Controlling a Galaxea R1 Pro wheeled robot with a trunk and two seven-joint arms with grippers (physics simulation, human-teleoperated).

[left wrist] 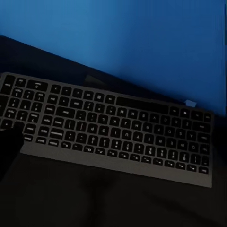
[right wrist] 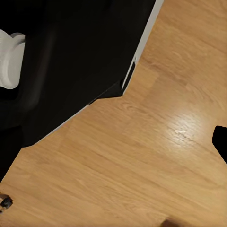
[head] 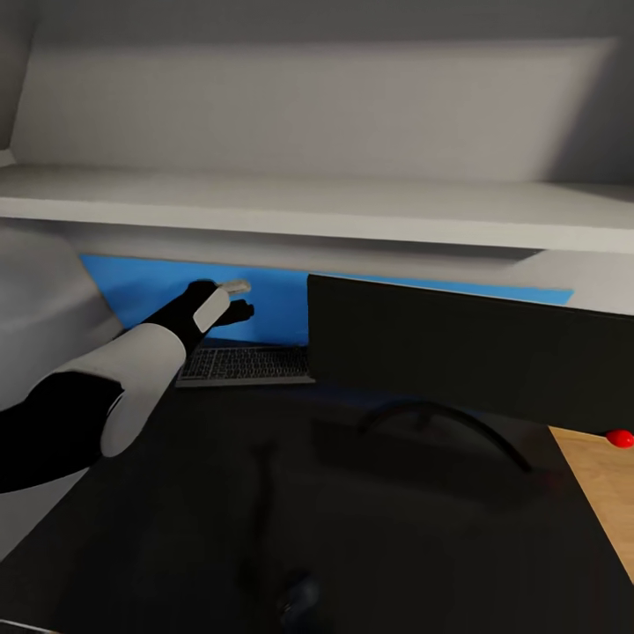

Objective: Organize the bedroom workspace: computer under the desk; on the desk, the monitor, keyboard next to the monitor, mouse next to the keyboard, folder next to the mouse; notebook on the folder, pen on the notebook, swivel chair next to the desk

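Observation:
The dark keyboard (head: 246, 363) (left wrist: 104, 130) lies flat on the black desk (head: 264, 502), just left of the black monitor (head: 467, 352), which stands on its curved stand (head: 449, 421). My left gripper (head: 236, 299) hovers above the keyboard's far edge, its fingers apart and nothing between them. One dark fingertip (left wrist: 9, 146) shows at the keyboard's end in the left wrist view. In the right wrist view a dark fingertip (right wrist: 220, 142) hangs over the wood floor (right wrist: 142, 156). Mouse, folder, notebook, pen, computer and swivel chair are out of view.
A blue panel (head: 273, 304) (left wrist: 142, 42) runs behind the desk under a white shelf (head: 317, 207). A small red object (head: 621, 438) sits at the desk's right end over wood floor (head: 608, 511). The desk's dark edge (right wrist: 71, 56) and a white part (right wrist: 9, 59) show below.

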